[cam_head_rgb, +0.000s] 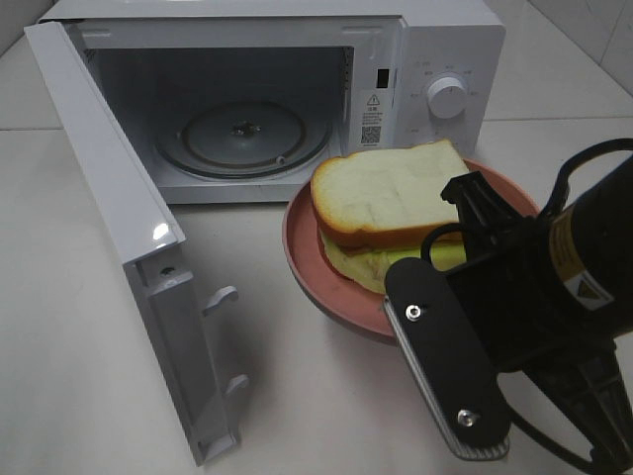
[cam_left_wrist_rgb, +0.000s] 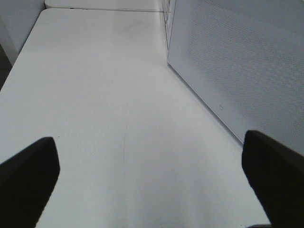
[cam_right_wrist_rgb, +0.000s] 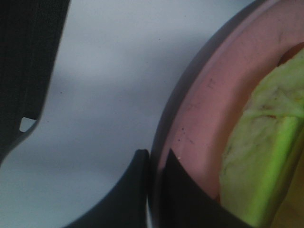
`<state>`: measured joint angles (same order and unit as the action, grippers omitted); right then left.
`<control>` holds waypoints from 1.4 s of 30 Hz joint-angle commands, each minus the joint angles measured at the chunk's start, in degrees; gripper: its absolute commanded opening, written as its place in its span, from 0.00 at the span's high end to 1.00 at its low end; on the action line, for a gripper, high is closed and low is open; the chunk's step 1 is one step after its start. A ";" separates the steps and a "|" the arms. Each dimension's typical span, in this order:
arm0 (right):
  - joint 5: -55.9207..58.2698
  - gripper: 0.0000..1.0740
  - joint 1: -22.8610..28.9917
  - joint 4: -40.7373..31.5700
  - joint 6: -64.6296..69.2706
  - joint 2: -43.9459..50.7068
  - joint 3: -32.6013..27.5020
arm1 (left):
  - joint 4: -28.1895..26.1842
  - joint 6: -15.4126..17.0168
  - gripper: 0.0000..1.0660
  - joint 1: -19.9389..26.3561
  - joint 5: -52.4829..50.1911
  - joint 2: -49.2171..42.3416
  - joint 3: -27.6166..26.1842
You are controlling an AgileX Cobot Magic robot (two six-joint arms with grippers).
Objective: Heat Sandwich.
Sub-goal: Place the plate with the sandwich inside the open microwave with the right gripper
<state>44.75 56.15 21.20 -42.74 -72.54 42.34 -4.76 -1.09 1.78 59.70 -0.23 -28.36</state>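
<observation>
The sandwich [cam_head_rgb: 391, 198] is laid on the pink plate [cam_head_rgb: 305, 265] just before the open microwave [cam_head_rgb: 440, 54], the plate's rim being pinched by the closed right gripper [cam_right_wrist_rgb: 154, 173], while the left gripper [cam_left_wrist_rgb: 149, 178] is spread wide, holding nothing, above the table [cam_left_wrist_rgb: 118, 95].

The left gripper [cam_left_wrist_rgb: 151, 178] stands wide open. Its two dark fingers [cam_left_wrist_rgb: 28, 183] fill the lower left and lower right corners of the frame, with nothing between them. Beneath them the white tabletop [cam_left_wrist_rgb: 95, 85] runs to the top of the frame and bears a faint curved line [cam_left_wrist_rgb: 125, 137] near the centre. A white panel with fine dotted mesh [cam_left_wrist_rgb: 237, 66] stands on the table and fills the upper right.
</observation>
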 commanded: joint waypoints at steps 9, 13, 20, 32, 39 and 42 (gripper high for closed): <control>-6.47 0.98 -11.06 -10.20 -26.13 0.52 -0.11 | -0.29 -0.11 0.05 0.17 -0.34 -1.32 0.06; -8.42 0.98 -14.55 -12.83 -33.46 0.52 -0.11 | -0.29 -0.11 0.05 0.17 -0.34 -1.32 0.06; -9.74 0.98 -14.84 -13.01 -37.01 -0.11 -0.11 | -0.29 -0.11 0.05 0.17 -0.34 -1.32 0.06; -14.55 0.98 -14.61 -15.41 -38.50 -6.93 3.55 | -0.29 -0.11 0.05 0.17 -0.34 -1.32 0.06; -14.84 0.98 -13.98 -15.70 -38.90 -11.92 7.85 | -0.29 -0.11 0.05 0.17 -0.34 -1.32 0.06; -14.95 0.98 -13.98 -16.90 -39.99 -14.44 10.08 | -0.29 -0.11 0.05 0.17 -0.34 -1.32 0.06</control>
<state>31.57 41.88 5.10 -81.47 -86.17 50.88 -4.76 -1.09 1.78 59.70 -0.23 -28.36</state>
